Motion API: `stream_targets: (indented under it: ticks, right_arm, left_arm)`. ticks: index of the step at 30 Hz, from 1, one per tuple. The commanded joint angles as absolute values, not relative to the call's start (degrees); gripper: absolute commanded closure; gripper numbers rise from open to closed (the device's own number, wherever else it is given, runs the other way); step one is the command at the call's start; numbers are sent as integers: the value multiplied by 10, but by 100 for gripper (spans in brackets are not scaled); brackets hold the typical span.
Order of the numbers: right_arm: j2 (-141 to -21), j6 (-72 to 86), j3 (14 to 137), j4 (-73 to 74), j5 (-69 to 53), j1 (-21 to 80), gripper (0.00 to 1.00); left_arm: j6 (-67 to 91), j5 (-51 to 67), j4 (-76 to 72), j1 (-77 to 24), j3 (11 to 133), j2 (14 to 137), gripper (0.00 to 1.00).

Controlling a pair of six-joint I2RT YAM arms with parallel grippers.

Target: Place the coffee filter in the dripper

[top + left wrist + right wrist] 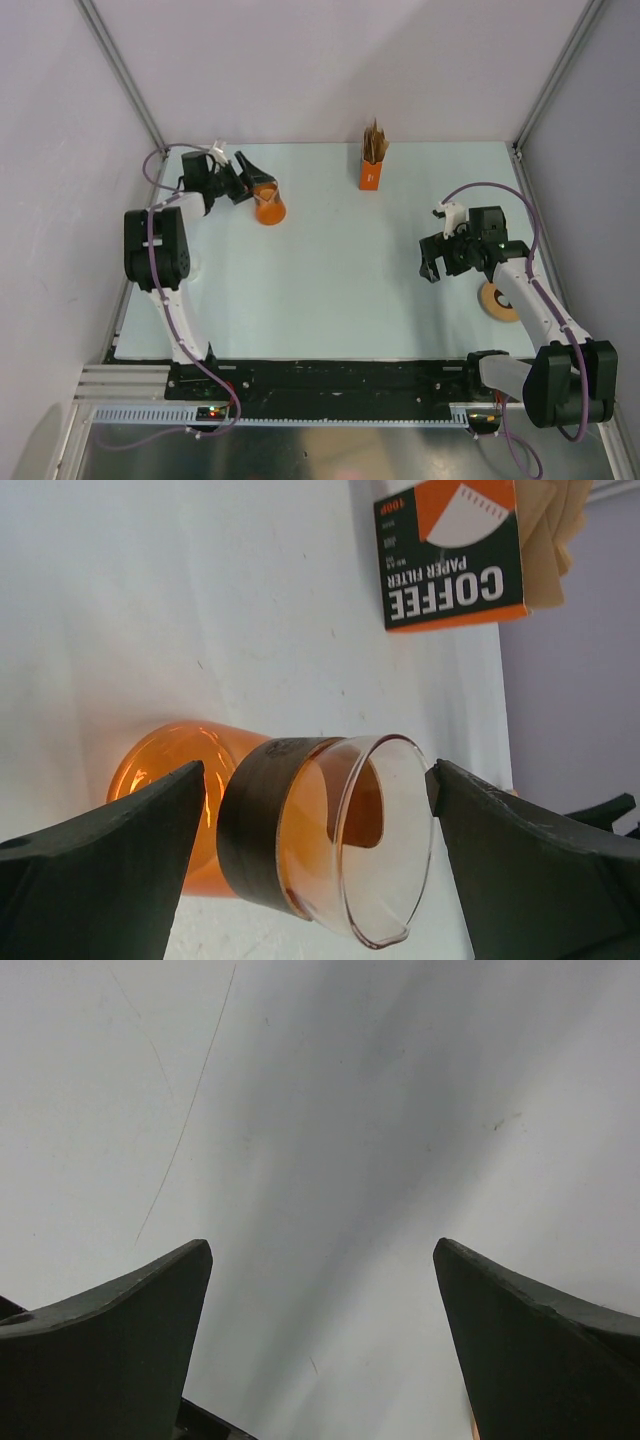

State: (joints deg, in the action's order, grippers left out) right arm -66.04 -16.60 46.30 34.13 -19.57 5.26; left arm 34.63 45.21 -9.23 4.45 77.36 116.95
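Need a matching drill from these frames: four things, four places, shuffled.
1 beaker
2 filter box
3 disc
4 right gripper

a partly under the right arm
b far table edge
c just ahead of the open left gripper
d open, over bare table

Pairs: 1-c, 2-b, 3-a, 4-d

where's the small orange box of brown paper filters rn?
Top view: the small orange box stands near the far edge of the table, slightly right of centre, to the right of the orange glass beaker.
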Motion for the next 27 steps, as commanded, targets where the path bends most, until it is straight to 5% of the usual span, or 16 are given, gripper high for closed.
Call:
stream_targets:
  ticks: [1, 27]
  right_arm:
    - [-651, -174, 486, 344, -205, 51, 0]
    - [-639, -173, 486, 357, -226, 41, 0]
  left_arm:
    - [366, 473, -152, 29, 724, 1110, 2]
    - [451, 482, -244, -113, 481, 949, 2]
